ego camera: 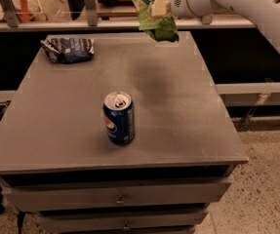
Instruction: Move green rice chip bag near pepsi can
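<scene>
Gripper point(161, 7) up at the far edge, clamped on the green rice chip bag point(155, 21), which hangs clear of the grey table point(178, 106), height enough to carry it without dragging; pepsi can point(119, 118) stands upright well apart, front centre; navy snack bag point(69, 49) lies far left.

Grey tbl point(178, 126) w/ drawers point(81, 197), speckled flr point(271, 184), ledge point(47, 26) behind.

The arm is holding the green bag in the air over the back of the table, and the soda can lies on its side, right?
No: the camera view shows the soda can standing upright on the table. The gripper does hold the green bag aloft over its back.
</scene>
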Available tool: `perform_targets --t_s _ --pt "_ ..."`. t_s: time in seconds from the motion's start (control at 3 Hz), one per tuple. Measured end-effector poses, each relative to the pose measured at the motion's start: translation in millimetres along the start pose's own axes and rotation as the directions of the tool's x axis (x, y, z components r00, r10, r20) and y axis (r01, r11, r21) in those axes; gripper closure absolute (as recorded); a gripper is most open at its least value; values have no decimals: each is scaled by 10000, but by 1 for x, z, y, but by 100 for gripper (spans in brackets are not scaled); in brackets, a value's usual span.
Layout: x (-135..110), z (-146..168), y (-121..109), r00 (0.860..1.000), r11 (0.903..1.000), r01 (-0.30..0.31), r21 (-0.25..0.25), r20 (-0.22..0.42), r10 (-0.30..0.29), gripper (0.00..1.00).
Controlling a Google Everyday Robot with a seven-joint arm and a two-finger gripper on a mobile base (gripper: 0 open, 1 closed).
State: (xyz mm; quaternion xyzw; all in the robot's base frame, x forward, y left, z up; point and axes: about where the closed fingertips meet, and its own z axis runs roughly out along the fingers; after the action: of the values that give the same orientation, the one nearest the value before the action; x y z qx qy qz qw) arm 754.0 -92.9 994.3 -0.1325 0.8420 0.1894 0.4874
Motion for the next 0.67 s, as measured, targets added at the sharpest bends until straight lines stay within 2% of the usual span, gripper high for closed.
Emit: perform_targets --t_s 0.33,0.67 --pt "9 -7 32 9948 9856 664 -1558 -659 -774 100" --pt "27 -10 40 9751 9682 1568 -1950 -1250 -1831 100"
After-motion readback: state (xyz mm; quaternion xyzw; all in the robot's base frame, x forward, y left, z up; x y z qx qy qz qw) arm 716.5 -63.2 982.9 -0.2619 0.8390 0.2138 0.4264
